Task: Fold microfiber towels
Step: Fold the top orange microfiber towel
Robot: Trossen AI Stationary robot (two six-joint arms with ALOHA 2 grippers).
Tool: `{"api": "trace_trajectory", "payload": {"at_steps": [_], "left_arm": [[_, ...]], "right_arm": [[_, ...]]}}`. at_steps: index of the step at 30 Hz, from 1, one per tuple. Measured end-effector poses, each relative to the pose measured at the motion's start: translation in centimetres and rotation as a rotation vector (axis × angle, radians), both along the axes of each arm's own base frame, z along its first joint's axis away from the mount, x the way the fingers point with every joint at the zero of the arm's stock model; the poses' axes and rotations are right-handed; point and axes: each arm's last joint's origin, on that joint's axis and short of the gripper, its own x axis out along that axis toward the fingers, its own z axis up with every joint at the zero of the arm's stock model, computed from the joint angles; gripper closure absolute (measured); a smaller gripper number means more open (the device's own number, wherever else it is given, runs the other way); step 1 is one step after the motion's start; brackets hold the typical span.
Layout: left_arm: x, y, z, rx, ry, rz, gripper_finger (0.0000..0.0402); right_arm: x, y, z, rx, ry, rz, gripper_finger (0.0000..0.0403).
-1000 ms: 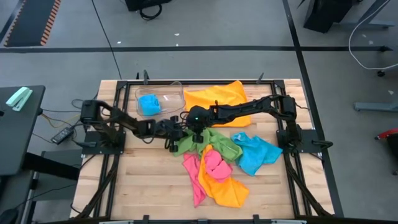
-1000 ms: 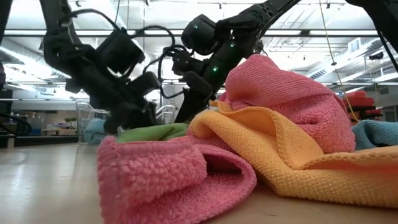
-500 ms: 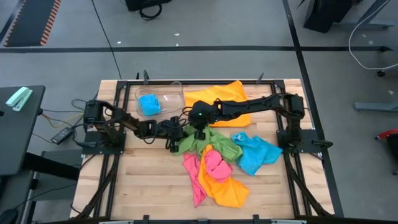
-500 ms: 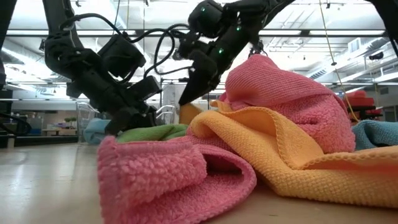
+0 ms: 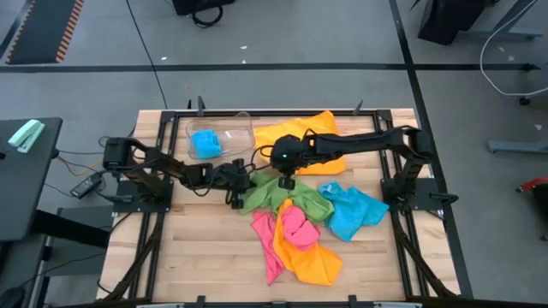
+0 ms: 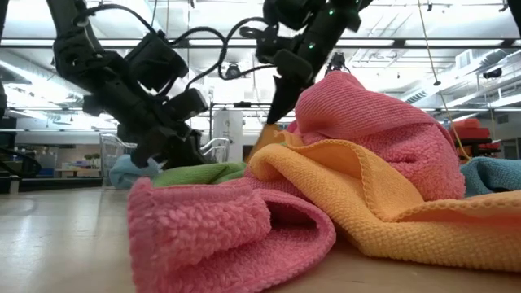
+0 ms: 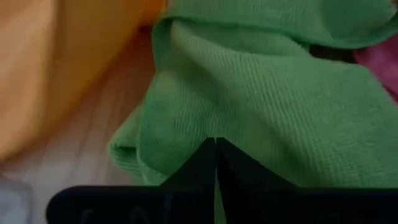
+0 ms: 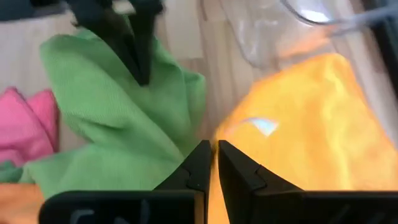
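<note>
from above, on the wooden tabletop: green towel mid-pile among pink, orange and blue towels; left end effector pinched shut on its edge, right end effector closed just above. at table height: pink towel in front. left wrist: fingers together in green cloth. right wrist: fingers together between green towel and orange towel.

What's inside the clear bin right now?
The clear plastic bin holds one blue towel, bunched against its left side; the rest of the floor looks bare. Whether anything lies under that towel is hidden.
</note>
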Motion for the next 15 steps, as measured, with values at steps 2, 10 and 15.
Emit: {"api": "trace_trajectory", "payload": {"at_steps": [2, 10, 15], "left_arm": [[-0.2, 0.0, 0.5, 0.005, -0.001, -0.004, 0.0376], [-0.1, 0.0, 1.5, 0.036, -0.051, -0.007, 0.0361], [0.3, 0.1, 1.7, 0.051, -0.054, 0.010, 0.0319]], "right_arm": [[-0.6, 0.2, 0.7, -0.005, 0.013, -0.011, 0.0366], [-1.9, 1.6, 2.8, -0.002, -0.015, 0.013, 0.0366], [-1.7, 1.9, 0.6, -0.020, -0.016, 0.047, 0.0364]]}}
